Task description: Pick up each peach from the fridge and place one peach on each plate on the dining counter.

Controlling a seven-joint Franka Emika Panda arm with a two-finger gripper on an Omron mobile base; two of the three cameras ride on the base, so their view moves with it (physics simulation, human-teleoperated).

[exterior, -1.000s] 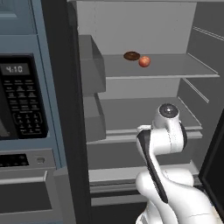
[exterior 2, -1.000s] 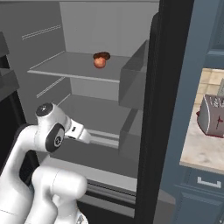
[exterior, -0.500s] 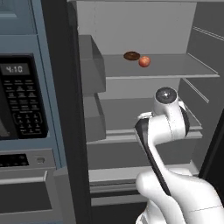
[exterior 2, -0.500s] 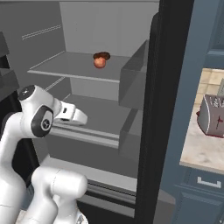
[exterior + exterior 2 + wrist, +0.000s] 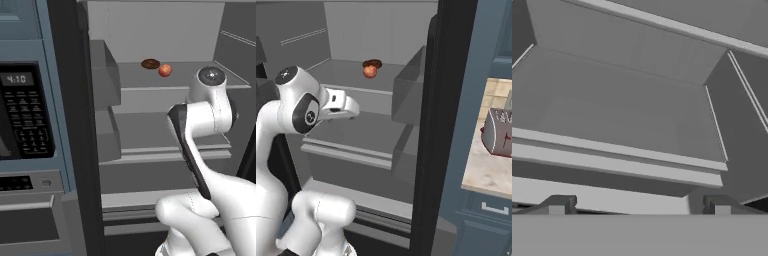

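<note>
Left base view shows us facing the open fridge (image 5: 165, 30), with one peach (image 5: 165, 70) sitting on an upper shelf (image 5: 200, 82), just beside a darker brown-red item (image 5: 150, 63) that lies behind it toward the back wall. From the right base view the same peach (image 5: 370, 71) rests near the middle of that shelf, with the brown item touching or nearly touching it; we cannot tell which.

We judge the peach to be light, round and fairly smooth, so it may roll if nudged and could slip from a shallow pinch. We would close across its widest part, from the side or slightly above, and not squeeze hard, since a peach bruises.

In the hand view the gripper (image 5: 639, 205) looks at a bare grey shelf below the peach's level; its two fingertips stand well apart, spread with nothing between them.

The shelves are flat, grey and hard, with boxy door bins (image 5: 102, 75) at the left. A black microwave (image 5: 25, 112) sits beside the fridge, and a toaster (image 5: 499, 132) stands on the counter at right.
</note>
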